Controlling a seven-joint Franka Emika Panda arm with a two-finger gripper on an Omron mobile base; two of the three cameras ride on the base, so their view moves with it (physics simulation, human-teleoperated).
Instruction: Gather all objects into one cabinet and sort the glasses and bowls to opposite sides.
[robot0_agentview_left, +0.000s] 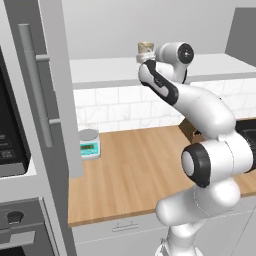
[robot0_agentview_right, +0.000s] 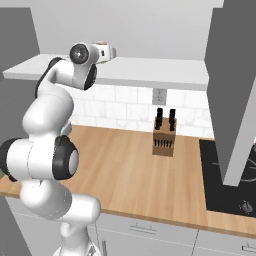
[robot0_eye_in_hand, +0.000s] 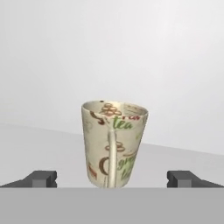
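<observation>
A cream-beige glass (robot0_eye_in_hand: 114, 144) with brown and green "tea" print and a pale vertical strip down its front stands upright on the white shelf (robot0_eye_in_hand: 39, 144) of the open wall cabinet. My gripper (robot0_eye_in_hand: 112, 179) is open, with one fingertip on each side of the glass and wide gaps between. In the left base view the arm reaches up to the shelf (robot0_agentview_left: 105, 67), and the glass (robot0_agentview_left: 145, 48) peeks out above the wrist. From the right base view the glass (robot0_agentview_right: 102, 44) is mostly hidden behind the hand. The bowl is out of view.
The cabinet's grey door (robot0_agentview_left: 55, 90) with its long bar handle (robot0_agentview_left: 36, 85) hangs open at the left; another door (robot0_agentview_right: 234, 90) hangs at the right. On the wooden counter (robot0_agentview_left: 135, 170) are a small scale (robot0_agentview_left: 89, 144) and a knife block (robot0_agentview_right: 164, 135). A black cooktop (robot0_agentview_right: 225, 175) lies far right.
</observation>
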